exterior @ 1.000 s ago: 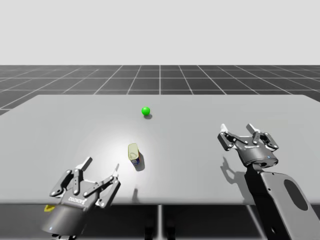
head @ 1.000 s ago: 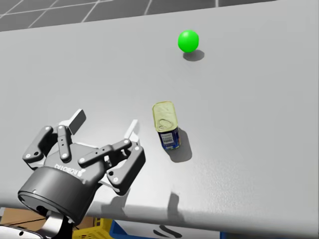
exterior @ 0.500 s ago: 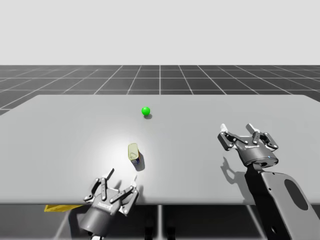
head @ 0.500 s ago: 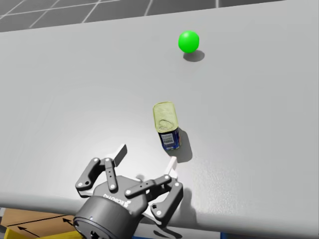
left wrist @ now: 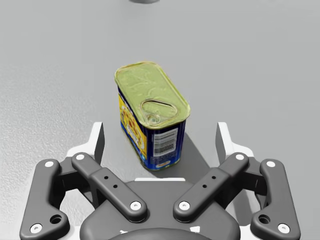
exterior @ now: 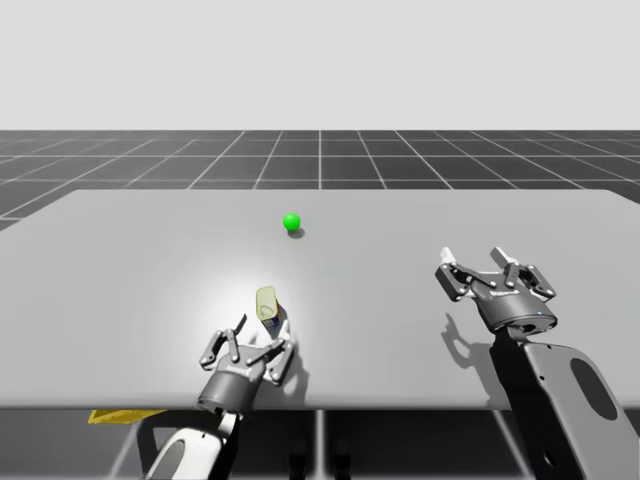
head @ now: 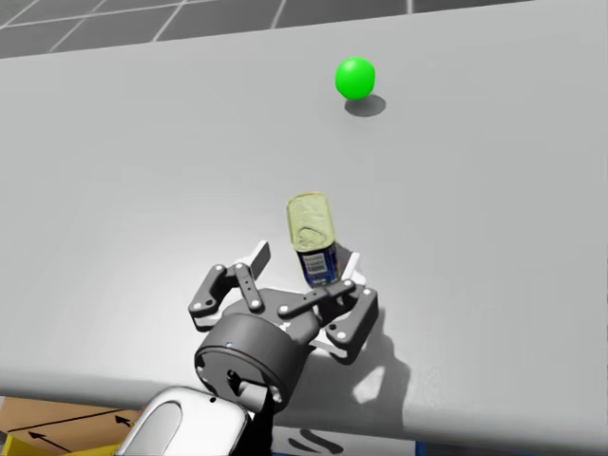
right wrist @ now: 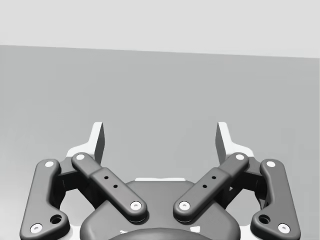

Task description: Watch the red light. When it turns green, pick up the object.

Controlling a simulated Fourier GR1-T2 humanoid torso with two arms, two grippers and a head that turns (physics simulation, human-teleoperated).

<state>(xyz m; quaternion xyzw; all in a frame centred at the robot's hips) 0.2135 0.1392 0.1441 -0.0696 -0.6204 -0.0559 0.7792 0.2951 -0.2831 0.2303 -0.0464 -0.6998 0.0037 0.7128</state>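
Note:
The light [exterior: 291, 222] is a small green ball [head: 355, 78] toward the back of the grey table [exterior: 450, 215]. A rectangular can [exterior: 267, 305] with a yellowish pull-tab lid and a blue and yellow label [head: 312, 237] stands in front of it. My left gripper [exterior: 262, 326] is open at the can's near side, one finger on each side of it [head: 304, 261]. In the left wrist view the can [left wrist: 152, 117] stands between the fingertips [left wrist: 97, 135], with gaps on both sides. My right gripper [exterior: 478, 258] hovers open at the right, nothing between its fingers [right wrist: 160, 132].
The table's front edge runs just behind my left wrist. Below that edge at the left sit a yellow item [exterior: 115, 415] and a cardboard box [head: 38, 432]. A dark tiled floor lies beyond the table's far edge.
My left arm has swung from the front left corner rightward and forward to the can, so its open fingers now flank it. The right arm, can and light have stayed put.

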